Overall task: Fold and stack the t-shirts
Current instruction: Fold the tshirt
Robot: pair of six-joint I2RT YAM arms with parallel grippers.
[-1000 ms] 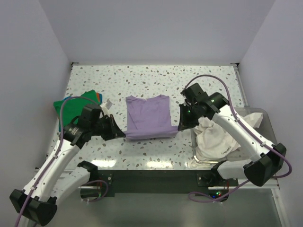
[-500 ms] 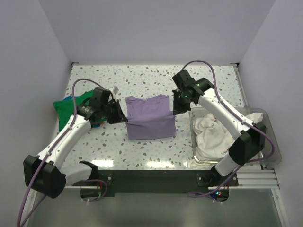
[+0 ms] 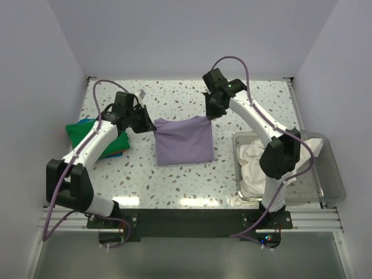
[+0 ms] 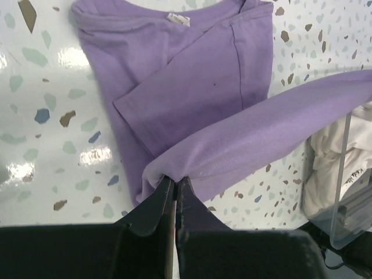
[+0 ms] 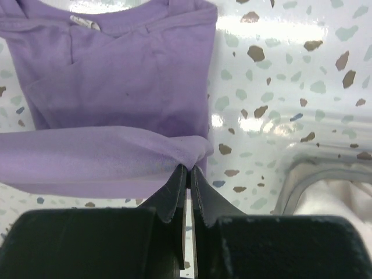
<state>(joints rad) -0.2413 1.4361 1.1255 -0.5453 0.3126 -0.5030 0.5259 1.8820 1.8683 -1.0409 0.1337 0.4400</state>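
— At the far left of the overhead view, what lies on the bench (image 3: 174,183)?

— A green t-shirt (image 3: 86,135), folded flat, with blue and orange edges at its lower right side. The left arm crosses above it. No writing shows on it.

— Anything readable further right?

— The lavender t-shirt (image 3: 185,145) has a small white neck label (image 4: 178,19) inside its collar, but the print is too small to read. At the right, the cream t-shirt (image 3: 260,165) sits in the clear bin (image 3: 328,186). Dark lettering shows on it at the right edge of the left wrist view, turned sideways, and I cannot make out the words.

— How does the left end effector stand?

— The left end effector (image 3: 150,124) is pinched tight on an edge of the lavender cloth, at the garment's upper left corner. In its wrist view the fingers meet with only fabric between them.

— And the other one?

— The right end effector (image 3: 209,114) is clamped just as narrowly on the same edge, at the upper right corner.

— Where is the shirt in relation to them?

— Between the two. The gripped edge stretches as a band from one to the other. It is raised over the rest of the shirt, which lies flat in the middle of the bench with its collar toward the top of the frame. The cream one is well off to the lower right.
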